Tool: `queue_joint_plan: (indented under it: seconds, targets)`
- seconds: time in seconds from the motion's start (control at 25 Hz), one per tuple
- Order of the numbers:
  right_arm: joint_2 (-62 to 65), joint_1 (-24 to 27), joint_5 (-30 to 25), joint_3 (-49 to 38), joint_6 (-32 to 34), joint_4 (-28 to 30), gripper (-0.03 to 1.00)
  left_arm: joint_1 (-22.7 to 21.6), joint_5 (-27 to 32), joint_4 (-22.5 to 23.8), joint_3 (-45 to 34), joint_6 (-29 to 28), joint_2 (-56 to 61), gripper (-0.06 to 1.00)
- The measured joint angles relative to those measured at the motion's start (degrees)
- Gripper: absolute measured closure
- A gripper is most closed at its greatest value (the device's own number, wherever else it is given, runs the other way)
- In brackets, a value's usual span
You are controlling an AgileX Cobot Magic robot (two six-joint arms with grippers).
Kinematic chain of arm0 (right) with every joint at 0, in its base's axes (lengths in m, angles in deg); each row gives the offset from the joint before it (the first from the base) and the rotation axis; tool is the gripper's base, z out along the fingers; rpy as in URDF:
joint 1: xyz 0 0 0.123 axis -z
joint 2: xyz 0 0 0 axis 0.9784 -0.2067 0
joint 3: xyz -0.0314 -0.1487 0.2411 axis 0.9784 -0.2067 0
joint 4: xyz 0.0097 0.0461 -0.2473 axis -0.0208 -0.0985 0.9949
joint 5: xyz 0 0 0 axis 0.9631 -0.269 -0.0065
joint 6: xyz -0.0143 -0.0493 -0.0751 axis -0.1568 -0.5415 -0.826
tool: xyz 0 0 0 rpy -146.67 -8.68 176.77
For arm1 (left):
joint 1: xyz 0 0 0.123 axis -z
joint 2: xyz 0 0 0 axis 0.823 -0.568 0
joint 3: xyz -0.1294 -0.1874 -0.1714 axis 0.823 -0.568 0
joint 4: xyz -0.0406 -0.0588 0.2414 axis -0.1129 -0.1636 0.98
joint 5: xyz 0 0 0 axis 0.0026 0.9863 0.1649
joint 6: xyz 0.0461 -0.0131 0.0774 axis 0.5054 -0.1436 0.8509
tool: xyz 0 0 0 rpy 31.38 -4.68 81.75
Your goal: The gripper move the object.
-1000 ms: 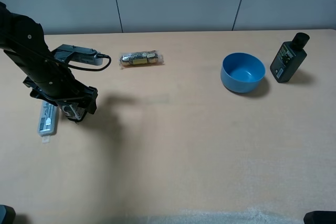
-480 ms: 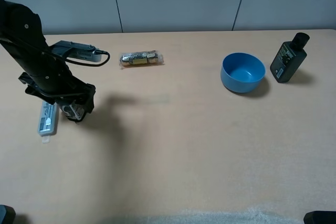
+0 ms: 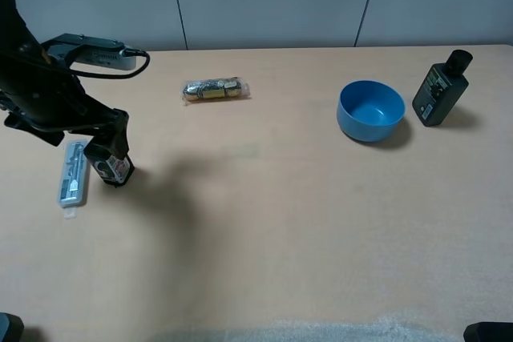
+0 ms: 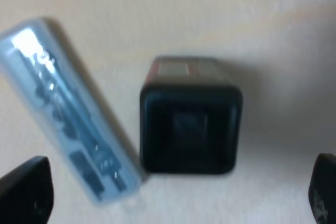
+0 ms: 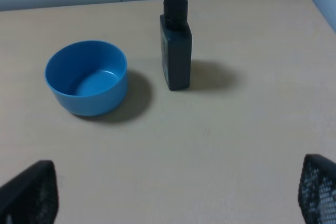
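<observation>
The object (image 3: 113,168), a small black box with a white-and-red label, stands on the table at the far left. In the left wrist view the object (image 4: 190,119) is seen from above, between and apart from both black fingertips (image 4: 26,192). My left gripper (image 3: 111,142) hangs just above it, open and holding nothing; in the left wrist view the left gripper (image 4: 174,190) has its jaws spread wide. My right gripper (image 5: 172,190) is open and empty, and its arm does not show in the exterior high view.
A clear blister pack (image 3: 72,172) lies right beside the object (image 4: 68,114). A wrapped packet (image 3: 215,89) lies further back. At the right stand a blue bowl (image 3: 370,110) and a dark capped bottle (image 3: 439,90), both also in the right wrist view (image 5: 86,77) (image 5: 176,45).
My left arm has risen and drawn back to the left, uncovering the object, which stays on the table. Its jaws have spread wider.
</observation>
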Motion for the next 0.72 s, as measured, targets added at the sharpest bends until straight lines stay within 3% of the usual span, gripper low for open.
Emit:
queue_joint_plan:
  seconds: [0.72]
  targets:
    - [0.0,0.0,0.0,0.0,0.0,0.0,0.27,0.0,19.2,-0.8,0.0,0.1,24.6,-0.05]
